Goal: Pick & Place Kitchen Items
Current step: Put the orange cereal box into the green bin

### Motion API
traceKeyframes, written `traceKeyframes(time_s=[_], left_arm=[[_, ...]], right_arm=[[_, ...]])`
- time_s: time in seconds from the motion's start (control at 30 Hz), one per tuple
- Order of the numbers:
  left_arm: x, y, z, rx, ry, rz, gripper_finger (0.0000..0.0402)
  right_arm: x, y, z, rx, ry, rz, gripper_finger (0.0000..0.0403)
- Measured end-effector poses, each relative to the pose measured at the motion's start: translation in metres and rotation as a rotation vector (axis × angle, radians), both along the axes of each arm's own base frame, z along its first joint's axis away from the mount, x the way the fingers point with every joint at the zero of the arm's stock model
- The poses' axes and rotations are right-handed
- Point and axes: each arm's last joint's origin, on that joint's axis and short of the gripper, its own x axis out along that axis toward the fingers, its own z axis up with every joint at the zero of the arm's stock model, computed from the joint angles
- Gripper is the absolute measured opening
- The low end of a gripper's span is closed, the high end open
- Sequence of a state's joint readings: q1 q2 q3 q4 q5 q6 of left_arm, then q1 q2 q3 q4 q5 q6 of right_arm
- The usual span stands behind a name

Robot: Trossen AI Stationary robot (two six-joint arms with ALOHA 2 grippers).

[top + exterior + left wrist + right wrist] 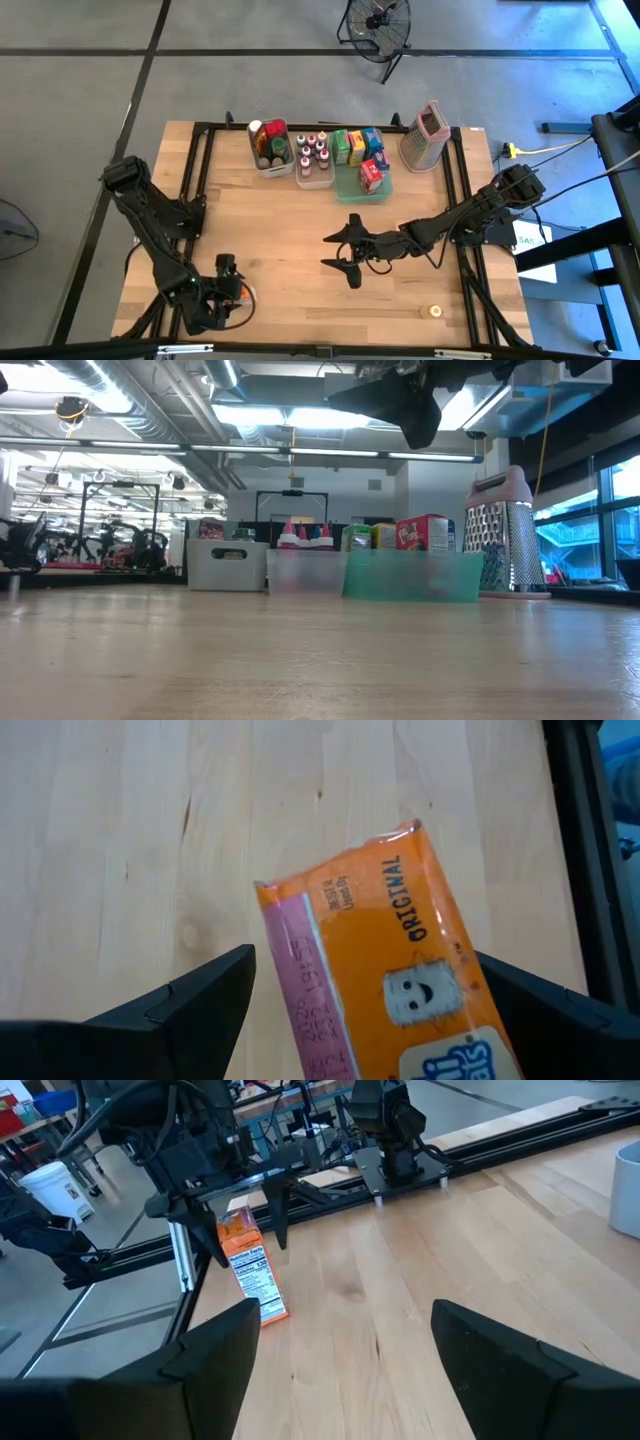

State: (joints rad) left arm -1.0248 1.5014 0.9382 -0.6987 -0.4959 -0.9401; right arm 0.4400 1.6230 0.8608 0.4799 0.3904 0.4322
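Left gripper (232, 1220) hovering over orange packet (250, 1275) at the tabletop's near-left corner.
Fingers standing apart, straddling the packet (not clamping it); right gripper (340, 251) waiting mid-table, fingers spread, holding nothing.

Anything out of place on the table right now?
Yes. An orange box stands alone near the front left corner, between the open left gripper's fingers, far from the bins at the back. A small yellow item lies alone at the front right.

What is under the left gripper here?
An orange packet sits between the open left gripper fingers, on bare wooden table. The table directly beneath the packet is hidden.
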Motion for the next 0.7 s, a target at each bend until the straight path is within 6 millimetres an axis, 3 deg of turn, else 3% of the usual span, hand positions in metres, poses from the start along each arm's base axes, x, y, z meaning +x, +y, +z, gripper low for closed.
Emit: traceKeyframes(time_s=[0.3, 0.7], left_arm=[[0.001, -0.003, 0.000, -0.020, 0.008, -0.046, 0.0322], [0.001, -0.003, 0.000, -0.012, 0.008, -0.064, 0.0189]], right_arm=[[0.000, 0.001, 0.000, 0.019, 0.003, 0.043, 0.0298], [-0.002, 0.011, 0.005, -0.007, -0.047, 0.140, 0.0298]])
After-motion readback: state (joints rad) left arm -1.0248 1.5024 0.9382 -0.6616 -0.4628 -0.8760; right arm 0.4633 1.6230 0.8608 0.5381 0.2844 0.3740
